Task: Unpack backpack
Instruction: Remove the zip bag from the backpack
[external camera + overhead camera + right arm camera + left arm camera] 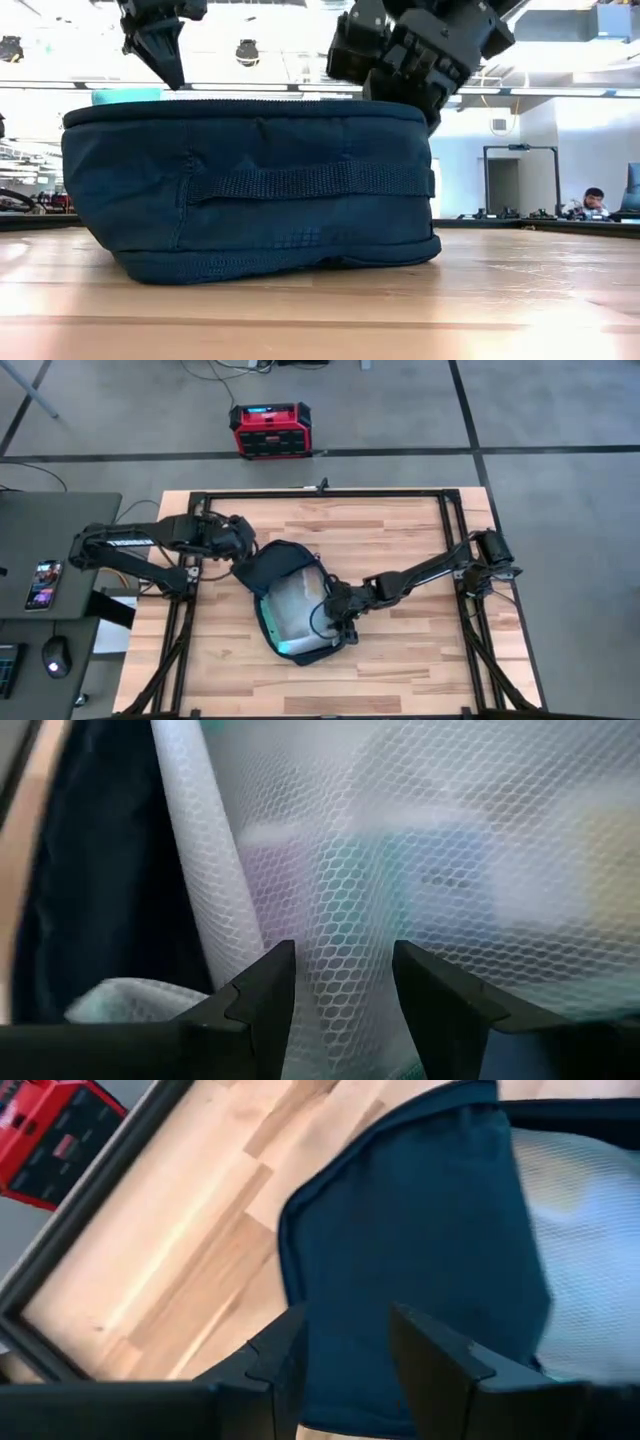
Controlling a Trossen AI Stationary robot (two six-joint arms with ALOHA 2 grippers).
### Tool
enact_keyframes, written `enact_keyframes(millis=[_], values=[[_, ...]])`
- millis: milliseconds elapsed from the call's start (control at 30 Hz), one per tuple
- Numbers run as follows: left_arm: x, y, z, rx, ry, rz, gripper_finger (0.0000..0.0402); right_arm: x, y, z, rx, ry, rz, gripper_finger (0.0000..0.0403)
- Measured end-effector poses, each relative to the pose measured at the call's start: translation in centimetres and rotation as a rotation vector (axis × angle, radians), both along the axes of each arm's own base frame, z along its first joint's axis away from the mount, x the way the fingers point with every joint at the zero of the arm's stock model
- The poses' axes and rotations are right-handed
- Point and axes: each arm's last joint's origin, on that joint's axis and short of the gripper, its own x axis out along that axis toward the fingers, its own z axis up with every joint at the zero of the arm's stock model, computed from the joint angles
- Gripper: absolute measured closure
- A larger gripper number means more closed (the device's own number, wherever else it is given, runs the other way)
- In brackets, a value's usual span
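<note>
Hovering my left gripper (243,550) with fingers apart over the far-left edge of the backpack (268,565), I judge it is there to pin the flap; the backpack lies opened mid-table; my right gripper (335,603), fingers apart, reaches over the white mesh pocket (420,840); bare wood surrounds it.

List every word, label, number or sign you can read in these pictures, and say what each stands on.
None can be read.
Red-black box: pale panels and a lit strip, too blurred to read.
Phone on the side desk: bright screen, too small.
Backpack: no lettering shows.
</note>
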Motion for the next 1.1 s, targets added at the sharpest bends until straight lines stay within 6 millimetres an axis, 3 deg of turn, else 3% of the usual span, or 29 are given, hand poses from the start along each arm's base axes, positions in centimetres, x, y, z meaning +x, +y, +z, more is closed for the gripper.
enact_keyframes(millis=[200,367,500,700,867,1100], values=[[1.4,-1.6,-0.7,-0.025,-0.006,-0.023,0.0276,-0.1,-0.2,-0.1,-0.011,0.018,0.005,0.026],[3.7,-3.5,-1.8,-0.002,-0.012,-0.127,0.0276,0.1,-0.1,0.4,0.011,0.009,0.01,0.0386],[5.7,-5.1,-3.0,0.028,-0.008,-0.226,0.0276,0.5,0.0,1.3,0.028,0.019,-0.003,0.04],[7.7,-7.6,-5.8,0.05,0.088,-0.324,0.0276,1.7,0.0,5.1,0.042,-0.035,-0.01,0.0402],[8.2,-9.0,-7.3,0.082,0.153,-0.373,0.0276,2.7,-0.7,7.5,0.051,-0.08,-0.03,0.0402],[7.3,-10.0,-7.1,0.176,0.16,-0.357,0.0276,3.1,-1.9,9.1,0.053,-0.101,-0.059,0.0403]])
